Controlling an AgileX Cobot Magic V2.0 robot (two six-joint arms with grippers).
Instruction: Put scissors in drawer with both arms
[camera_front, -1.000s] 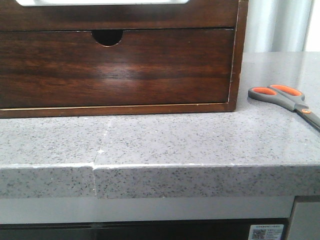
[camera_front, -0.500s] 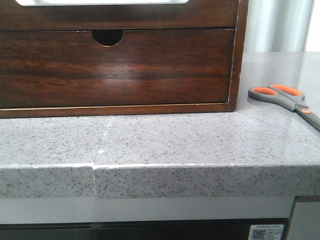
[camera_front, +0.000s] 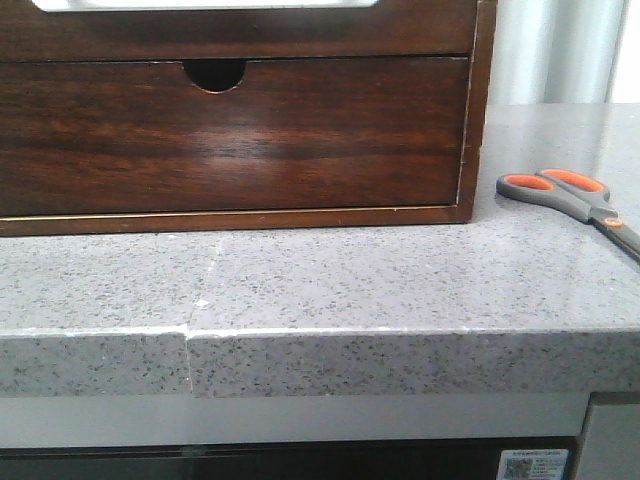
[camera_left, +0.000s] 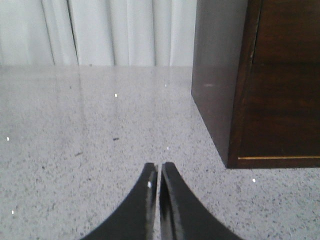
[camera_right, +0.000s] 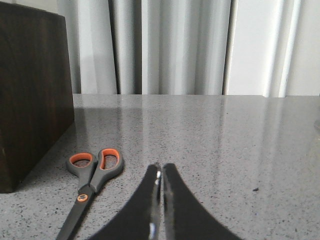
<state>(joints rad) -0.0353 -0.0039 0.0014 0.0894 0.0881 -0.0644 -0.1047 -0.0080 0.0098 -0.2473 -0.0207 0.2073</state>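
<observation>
Left pincer (camera_left: 159, 186) hovering with fingers together beside the cabinet (camera_left: 235, 90); drawer (camera_front: 230, 135) sitting closed (notch uppermost); scissors (camera_front: 570, 198) lying flat on the counter (camera_front: 330, 275) just right of it, right pincer (camera_right: 160, 187) likewise closed, presumably awaiting approach.

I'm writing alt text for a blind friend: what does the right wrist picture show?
Grey-handled scissors with orange-lined loops lie flat on a speckled grey countertop, beside a dark wooden cabinet. The right claw, fingers nearly together and empty, points forward next to them; pale curtains hang behind.
</observation>
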